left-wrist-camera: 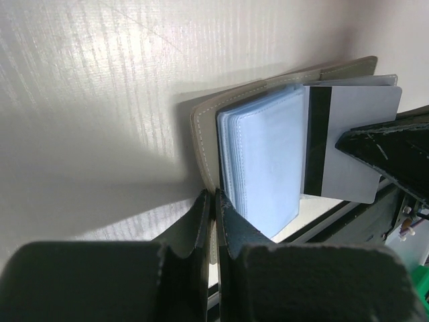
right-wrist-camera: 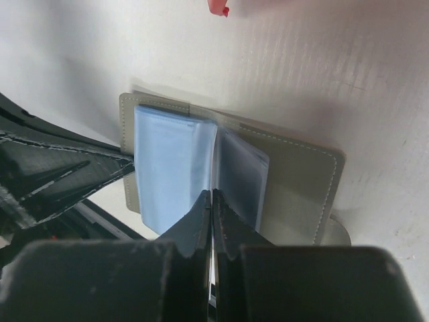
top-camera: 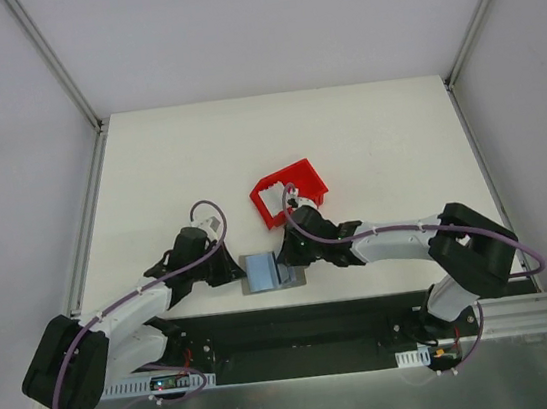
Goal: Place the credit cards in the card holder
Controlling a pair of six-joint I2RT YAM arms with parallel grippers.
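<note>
left wrist: open grey card holder [left-wrist-camera: 204, 134], blue-sleeved inside

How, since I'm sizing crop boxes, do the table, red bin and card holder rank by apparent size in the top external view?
1. table, by far the largest
2. red bin
3. card holder, a little smaller than the bin
</note>
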